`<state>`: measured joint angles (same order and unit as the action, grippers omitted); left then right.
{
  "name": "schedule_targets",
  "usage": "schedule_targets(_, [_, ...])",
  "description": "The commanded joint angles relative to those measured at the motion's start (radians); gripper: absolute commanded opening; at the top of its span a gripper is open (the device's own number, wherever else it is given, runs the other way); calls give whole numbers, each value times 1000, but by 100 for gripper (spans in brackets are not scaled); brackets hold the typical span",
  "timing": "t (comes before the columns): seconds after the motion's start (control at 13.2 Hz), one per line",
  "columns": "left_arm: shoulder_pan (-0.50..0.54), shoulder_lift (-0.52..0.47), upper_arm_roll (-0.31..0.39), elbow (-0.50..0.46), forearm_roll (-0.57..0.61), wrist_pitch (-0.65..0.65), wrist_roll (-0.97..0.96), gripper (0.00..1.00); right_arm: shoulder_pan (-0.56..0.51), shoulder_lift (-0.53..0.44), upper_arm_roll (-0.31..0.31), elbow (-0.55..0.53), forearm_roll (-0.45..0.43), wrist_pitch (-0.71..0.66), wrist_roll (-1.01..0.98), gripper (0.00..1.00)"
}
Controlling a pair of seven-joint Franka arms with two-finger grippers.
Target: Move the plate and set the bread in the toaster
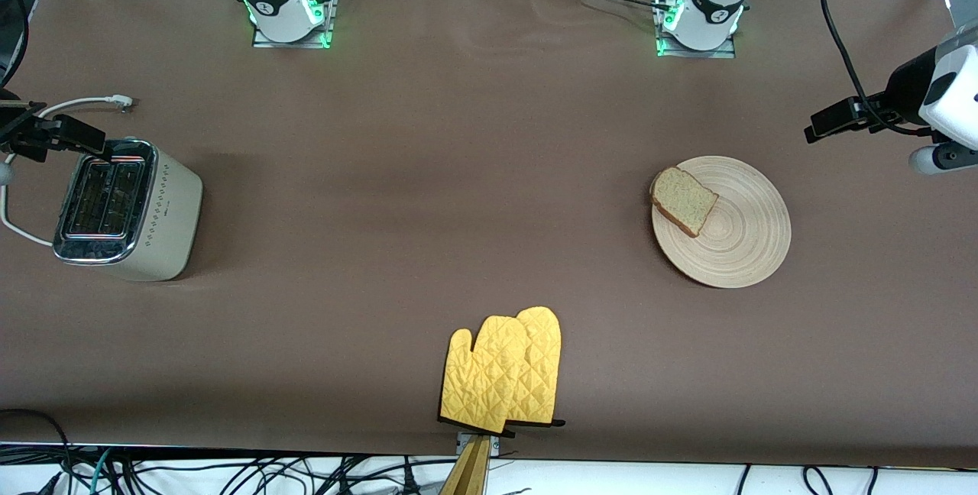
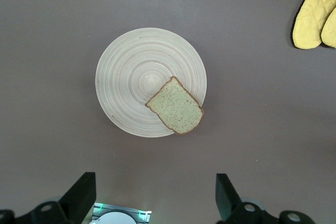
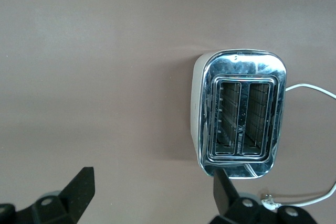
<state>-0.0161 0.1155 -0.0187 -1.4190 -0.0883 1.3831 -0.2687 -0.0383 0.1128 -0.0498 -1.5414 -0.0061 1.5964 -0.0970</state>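
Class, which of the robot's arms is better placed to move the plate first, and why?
Probably the left arm: its left gripper hangs open above the plate carrying the bread; the right gripper hangs over the toaster.

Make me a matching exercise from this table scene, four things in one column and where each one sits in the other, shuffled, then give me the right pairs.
Things
1. bread
2. toaster
3. oven mitts
4. plate

Places
A. at the table edge nearest the front camera
B. bare on the table toward the left arm's end
C. lying on the plate near its rim
D. toward the right arm's end, both slots empty

Pairs: 1-C, 2-D, 3-A, 4-B
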Motion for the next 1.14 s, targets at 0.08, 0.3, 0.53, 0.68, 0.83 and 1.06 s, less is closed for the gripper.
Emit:
schedule_targets(0.08, [8,-11,-6,-6,2,5,-1,100,-6,11,7,26,-3,-10,-4,100])
schedule_targets(0.3, [10,-11,-6,-6,2,5,-1,100,-9,15,7,26,-3,-10,-10,100])
schedule_targets(0.53, [13,-11,-6,-6,2,5,-1,100,-9,15,7,26,-3,-10,-9,100])
schedule_targets(0.68, [13,-11,-6,-6,1,5,-1,100,-9,15,7,26,-3,-10,-9,100])
schedule_targets(0.83, [13,-11,-6,-6,1,5,-1,100,-8,15,8,26,-3,-10,-9,100])
schedule_targets(1.06, [13,-11,-6,-6,1,5,-1,100,-6,15,8,26,-3,-10,-9,100])
